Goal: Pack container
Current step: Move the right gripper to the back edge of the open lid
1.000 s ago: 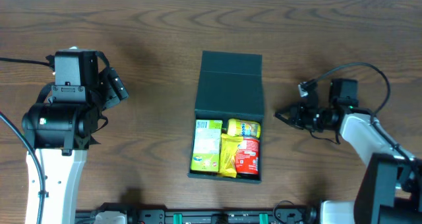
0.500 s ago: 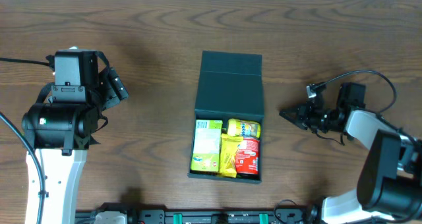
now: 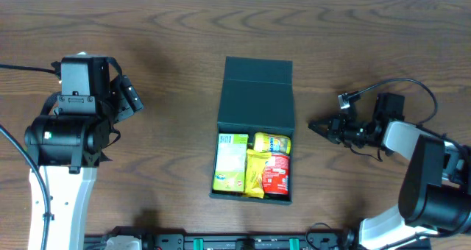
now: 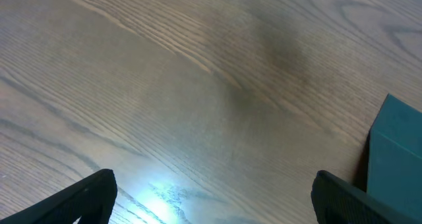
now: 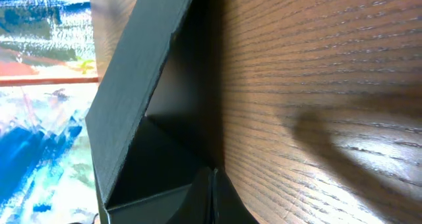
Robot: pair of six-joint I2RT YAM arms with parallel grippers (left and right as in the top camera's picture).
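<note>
Overhead, the container (image 3: pixel 256 103) sits mid-table (image 3: pixel 169 29), snacks (image 3: pixel 252 164) showing. The right gripper (image 3: pixel 315 126), tips pressed together and empty, points at its right wall, slightly apart. Wrist views add that wall close-up, and the left gripper (image 4: pixel 214 184) spread wide over open wood.

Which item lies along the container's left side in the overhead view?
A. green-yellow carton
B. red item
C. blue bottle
A: the green-yellow carton lies against the left wall of the container; the red item is on the right.
</note>
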